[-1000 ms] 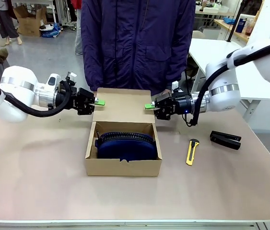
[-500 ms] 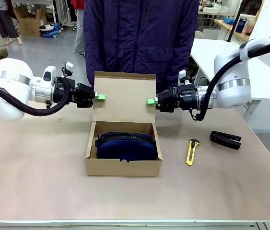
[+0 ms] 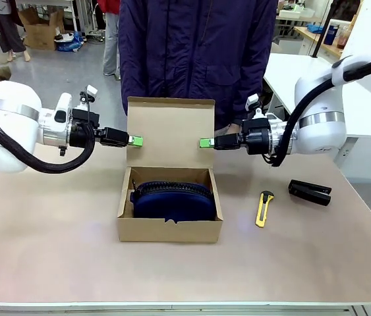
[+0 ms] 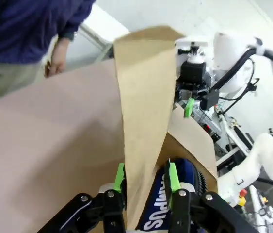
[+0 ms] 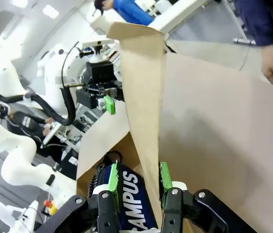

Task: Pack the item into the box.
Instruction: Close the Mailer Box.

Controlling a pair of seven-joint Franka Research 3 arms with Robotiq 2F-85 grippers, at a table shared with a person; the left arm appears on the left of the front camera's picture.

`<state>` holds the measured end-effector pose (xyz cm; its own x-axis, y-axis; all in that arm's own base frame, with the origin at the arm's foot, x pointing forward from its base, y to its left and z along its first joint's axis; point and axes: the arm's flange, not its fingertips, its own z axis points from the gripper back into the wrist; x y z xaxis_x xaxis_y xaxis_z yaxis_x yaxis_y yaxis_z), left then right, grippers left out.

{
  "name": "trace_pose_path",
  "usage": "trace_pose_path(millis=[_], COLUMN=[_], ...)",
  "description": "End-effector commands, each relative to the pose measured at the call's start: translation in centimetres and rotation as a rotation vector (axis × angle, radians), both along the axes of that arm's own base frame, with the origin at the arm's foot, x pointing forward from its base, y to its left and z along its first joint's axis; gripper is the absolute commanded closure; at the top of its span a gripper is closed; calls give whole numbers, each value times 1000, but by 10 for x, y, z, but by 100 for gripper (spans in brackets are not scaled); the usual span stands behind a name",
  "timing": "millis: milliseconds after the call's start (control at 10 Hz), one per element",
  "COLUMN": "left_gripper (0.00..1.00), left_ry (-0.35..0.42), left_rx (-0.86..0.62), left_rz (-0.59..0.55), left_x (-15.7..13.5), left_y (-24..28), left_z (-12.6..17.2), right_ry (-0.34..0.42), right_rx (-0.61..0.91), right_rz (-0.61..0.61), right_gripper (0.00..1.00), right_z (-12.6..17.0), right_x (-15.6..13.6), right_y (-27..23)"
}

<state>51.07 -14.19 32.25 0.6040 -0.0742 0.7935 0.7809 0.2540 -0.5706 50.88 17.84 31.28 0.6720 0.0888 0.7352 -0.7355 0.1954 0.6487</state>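
The brown cardboard box (image 3: 170, 230) sits mid-table with the item, a dark navy pouch (image 3: 172, 201), lying inside it. The hinged lid (image 3: 170, 131) stands upright at the box's back edge. My left gripper (image 3: 136, 139) is shut on the lid's left edge and my right gripper (image 3: 205, 142) on its right edge. In the left wrist view the lid (image 4: 143, 97) rises between the green pads of the left gripper (image 4: 146, 177), the pouch (image 4: 184, 177) just beyond. In the right wrist view the lid (image 5: 143, 87) stands between the pads of the right gripper (image 5: 138, 176), beside the printed pouch (image 5: 129, 199).
A yellow utility knife (image 3: 263, 209) and a black stapler (image 3: 310, 192) lie right of the box. A person in a dark blue jacket (image 3: 192, 52) stands close behind the lid at the far edge, one hand (image 4: 56, 60) hanging by the table edge.
Both grippers have risen and rolled, swinging the lid up from lying back flat to standing upright. The pouch and box body have stayed put.
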Motion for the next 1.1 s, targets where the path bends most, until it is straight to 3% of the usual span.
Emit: trace_pose_path(millis=[0, 100, 800, 1000], left_gripper=[59, 59, 59, 59], left_ry=[-30, 0, -10, -136], left_rx=[-92, 0, -7, -74], left_rz=[66, 0, 7, 23], left_x=[-12, 0, -3, -14], left_y=[-5, 0, 0, 10], left_z=[3, 0, -3, 2], right_ry=[-13, 0, -8, -121], right_rx=[25, 0, -1, -7], right_rz=[-2, 0, 5, 62], right_gripper=[60, 60, 59, 59], right_z=[-4, 0, -3, -3], right_x=[-11, 0, -2, -9], right_y=[5, 0, -1, 0])
